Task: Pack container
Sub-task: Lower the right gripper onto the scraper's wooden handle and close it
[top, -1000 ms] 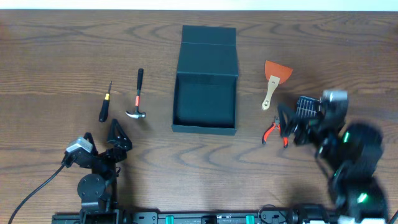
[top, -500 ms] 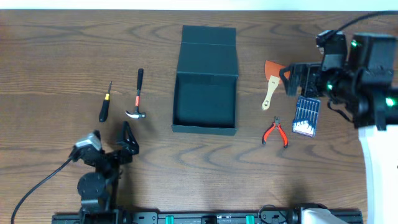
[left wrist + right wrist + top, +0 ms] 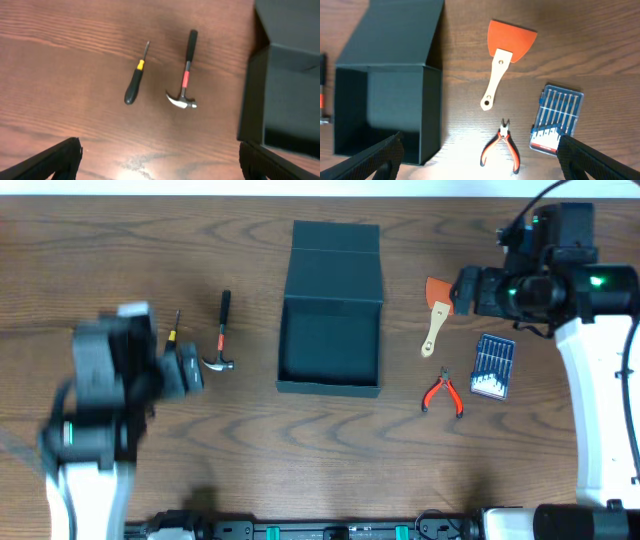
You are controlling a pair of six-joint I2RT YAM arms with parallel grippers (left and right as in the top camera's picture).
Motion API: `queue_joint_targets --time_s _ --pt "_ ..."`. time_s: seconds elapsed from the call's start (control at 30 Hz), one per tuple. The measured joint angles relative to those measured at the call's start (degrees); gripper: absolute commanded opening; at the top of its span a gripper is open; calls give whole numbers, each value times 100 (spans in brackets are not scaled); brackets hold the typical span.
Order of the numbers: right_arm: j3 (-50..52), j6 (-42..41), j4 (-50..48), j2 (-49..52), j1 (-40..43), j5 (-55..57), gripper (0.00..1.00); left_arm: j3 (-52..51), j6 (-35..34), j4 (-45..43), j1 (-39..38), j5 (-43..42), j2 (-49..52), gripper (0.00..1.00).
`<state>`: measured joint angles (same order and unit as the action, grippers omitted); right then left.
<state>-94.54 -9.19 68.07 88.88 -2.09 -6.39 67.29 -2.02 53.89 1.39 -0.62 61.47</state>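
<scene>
Container (image 3: 330, 388): dark teal-black box at mid-bench (image 3: 100, 260), flap lid open and folded back on its far side; no writing legible on it.
Hammer (image 3: 185, 75): left of the container, black handle with a red band, steel claw head at the near end.
Screwdriver (image 3: 135, 82): left of the container, beyond the hammer; black handle, yellow collar.
Scraper (image 3: 502, 60): right of the container, orange blade, pale wooden handle.
Pliers (image 3: 502, 147): right of the container, nearer than the scraper; red-and-black grips.
Bit case (image 3: 556, 118): farthest right of the container, clear lid; blue-and-white label too small to read.
Left fingers (image 3: 55, 162): spread wide, grasping nothing, above the hammer and screwdriver.
Right fingers (image 3: 600, 160): spread wide, grasping nothing, above the tools right of the container.
</scene>
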Motion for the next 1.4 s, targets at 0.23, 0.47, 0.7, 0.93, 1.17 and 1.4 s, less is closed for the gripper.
queue_joint_targets --time_s 0.23,0.47,0.7,0.93,1.17,1.4 --pt "-2 -7 -234 769 -409 205 99 520 85 -17 0 22 1766 99" --pt "-2 -151 -793 1777 -415 236 99 531 101 -483 0 22 1969 98" --pt "-2 -964 -1180 2363 -415 282 99 551 208 -610 -2 -7 2017 98" --pt "-2 -1987 -1178 3077 -415 511 99 557 203 -612 0 -26 2413 98" --pt "-2 -2328 -1178 3421 -404 511 99 557 203 -612 -2 -28 2643 98" --pt "-2 -2441 -1143 3423 -278 466 99 557 203 -612 0 -28 2645 99"
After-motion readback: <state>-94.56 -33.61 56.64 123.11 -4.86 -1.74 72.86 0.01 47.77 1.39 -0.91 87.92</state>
